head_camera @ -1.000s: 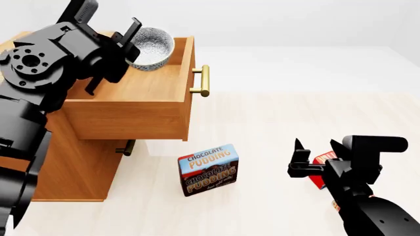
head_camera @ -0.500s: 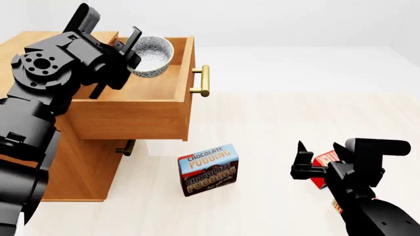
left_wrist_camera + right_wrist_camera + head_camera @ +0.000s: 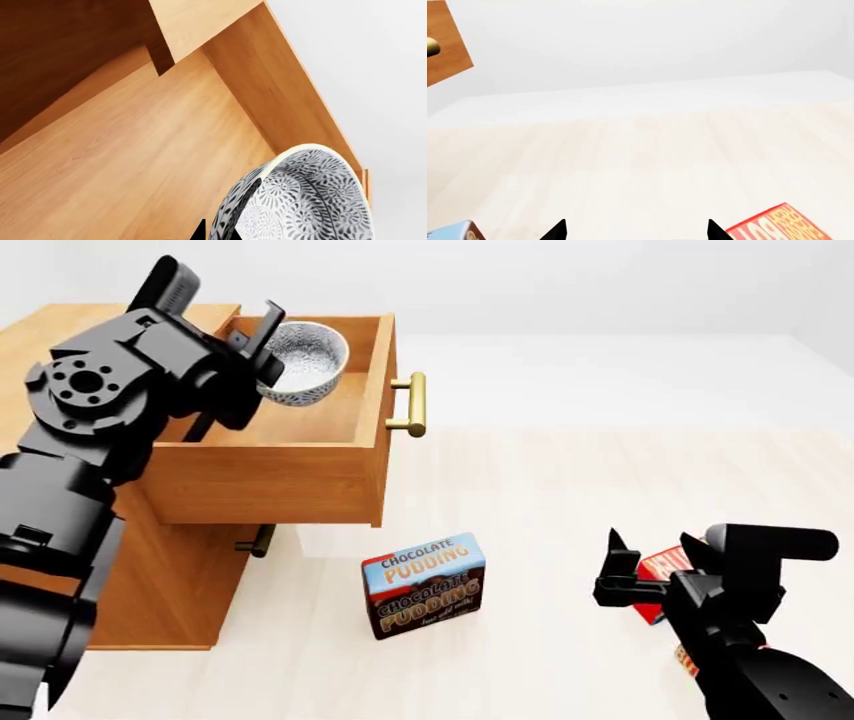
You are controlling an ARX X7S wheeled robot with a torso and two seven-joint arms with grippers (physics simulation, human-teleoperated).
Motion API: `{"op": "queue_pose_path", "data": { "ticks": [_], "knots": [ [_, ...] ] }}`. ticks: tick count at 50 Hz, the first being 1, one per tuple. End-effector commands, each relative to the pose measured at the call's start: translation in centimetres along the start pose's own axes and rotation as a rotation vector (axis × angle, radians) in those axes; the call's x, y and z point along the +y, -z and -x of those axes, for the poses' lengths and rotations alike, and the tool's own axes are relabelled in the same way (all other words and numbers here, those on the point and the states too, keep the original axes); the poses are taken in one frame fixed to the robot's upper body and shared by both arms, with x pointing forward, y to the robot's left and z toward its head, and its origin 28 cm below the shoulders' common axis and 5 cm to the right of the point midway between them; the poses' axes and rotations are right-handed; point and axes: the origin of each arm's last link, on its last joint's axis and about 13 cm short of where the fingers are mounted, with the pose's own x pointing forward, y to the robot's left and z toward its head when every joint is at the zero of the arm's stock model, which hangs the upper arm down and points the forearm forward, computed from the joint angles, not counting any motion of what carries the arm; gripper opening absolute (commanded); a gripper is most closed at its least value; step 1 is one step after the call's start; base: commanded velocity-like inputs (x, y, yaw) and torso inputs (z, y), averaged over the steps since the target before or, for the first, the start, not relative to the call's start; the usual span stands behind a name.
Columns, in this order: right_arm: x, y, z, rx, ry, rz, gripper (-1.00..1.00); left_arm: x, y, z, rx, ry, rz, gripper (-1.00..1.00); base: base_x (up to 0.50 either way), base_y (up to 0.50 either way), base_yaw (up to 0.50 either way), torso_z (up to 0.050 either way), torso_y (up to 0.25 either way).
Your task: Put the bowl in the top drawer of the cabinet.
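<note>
Small round white lace-patterned bowl (image 3: 302, 363) lowered deeper into open light-brown wooden top drawer (image 3: 267, 450); left tool (image 3: 254, 345) clamped on rim; release pending.

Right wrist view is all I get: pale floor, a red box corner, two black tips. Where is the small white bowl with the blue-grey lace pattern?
Observer: The small white lace-patterned bowl is held by the left gripper over the open top wooden drawer, tilted on its side.
Operator: Has it touched the drawer bottom?
Observer: I cannot tell; the left wrist view shows the bowl above the drawer floor, which looks bare.
Operator: And what is my gripper doing?
Observer: The right gripper is open and holds nothing, hovering beside the red box on the floor.
Operator: Anything else down there?
Observer: A blue and brown chocolate pudding box stands in front of the light-brown wooden cabinet.
</note>
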Motion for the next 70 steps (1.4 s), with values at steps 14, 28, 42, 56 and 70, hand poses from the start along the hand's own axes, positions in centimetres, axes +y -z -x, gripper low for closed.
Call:
{"op": "queue_pose_path", "data": {
  "ticks": [14,28,42,56,70],
  "knots": [
    [-0.3,0.1,0.1,0.001,0.008,-0.010,1.00,-0.1,0.1,-0.4,-0.012,-0.090,0.024,-1.00,0.00,0.00,0.00,0.000,0.001],
    [-0.4,0.3,0.1,0.004,0.015,-0.017,1.00,0.0,0.2,-0.7,0.005,-0.075,0.031,1.00,0.00,0.00,0.00,0.000,0.000],
    [-0.8,0.4,0.3,0.000,0.027,-0.026,1.00,0.3,0.2,-0.4,0.001,-0.081,0.040,1.00,0.00,0.00,0.00,0.000,0.000],
    [-1.1,0.7,0.5,0.005,0.037,-0.033,1.00,0.0,-0.3,1.8,-0.071,-0.035,0.055,1.00,0.00,0.00,0.00,0.000,0.000],
    [-1.1,0.7,0.6,0.001,0.041,-0.037,1.00,-0.6,-0.6,4.9,-0.147,0.087,0.036,1.00,0.00,0.00,0.00,0.000,0.001]
  ]
}}
